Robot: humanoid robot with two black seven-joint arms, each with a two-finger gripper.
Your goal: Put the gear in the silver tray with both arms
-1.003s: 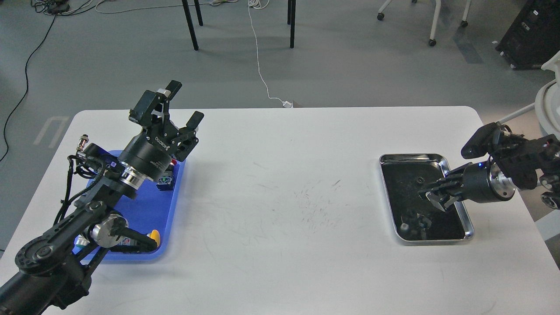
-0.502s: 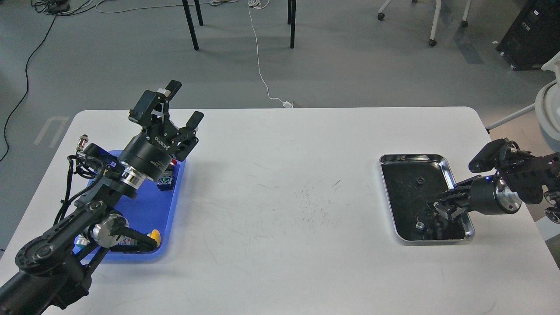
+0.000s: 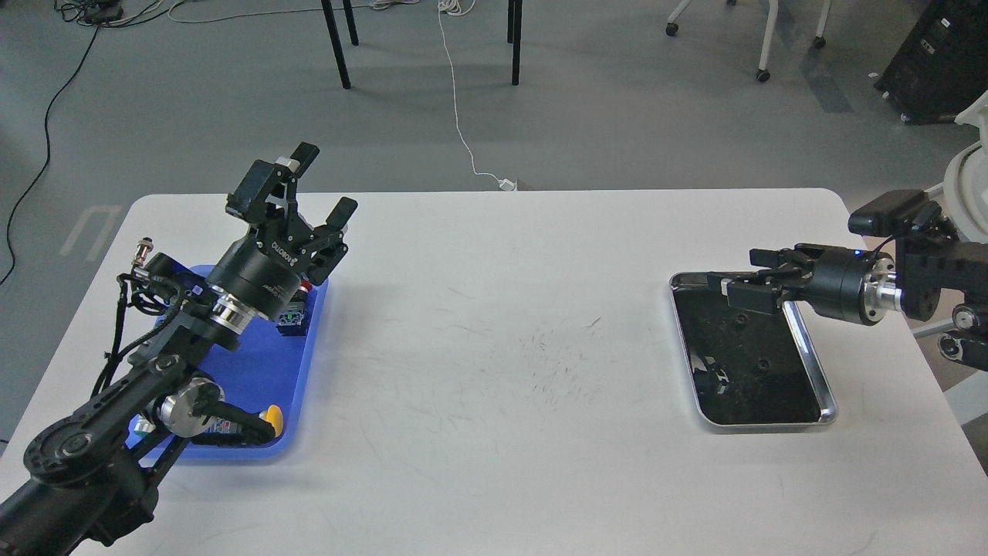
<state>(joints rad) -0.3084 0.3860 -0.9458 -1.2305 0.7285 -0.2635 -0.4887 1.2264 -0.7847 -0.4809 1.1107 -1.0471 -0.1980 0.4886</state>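
Observation:
The silver tray (image 3: 812, 363) lies on the white table at the right, long side running away from me. Two small dark round gear-like pieces (image 3: 741, 318) lie on its dark bottom; reflections make them hard to read. My right gripper (image 3: 735, 272) points left, slanting down, just above the tray's far end. Its fingers (image 3: 741, 293) stand apart and I see nothing between them. My left gripper (image 3: 312, 181) is raised above the far edge of the blue tray, open and empty.
A blue plastic tray (image 3: 255, 371) at the left holds several small parts, among them a yellow-tipped tool (image 3: 270, 418) and a small blue-green block (image 3: 293, 316); my left arm covers much of it. Chair legs and cables lie on the floor beyond the table.
My right gripper was low over the tray's middle, nearly shut, then rose, opened and shifted toward the far end, now slanting down. The left arm has barely moved.

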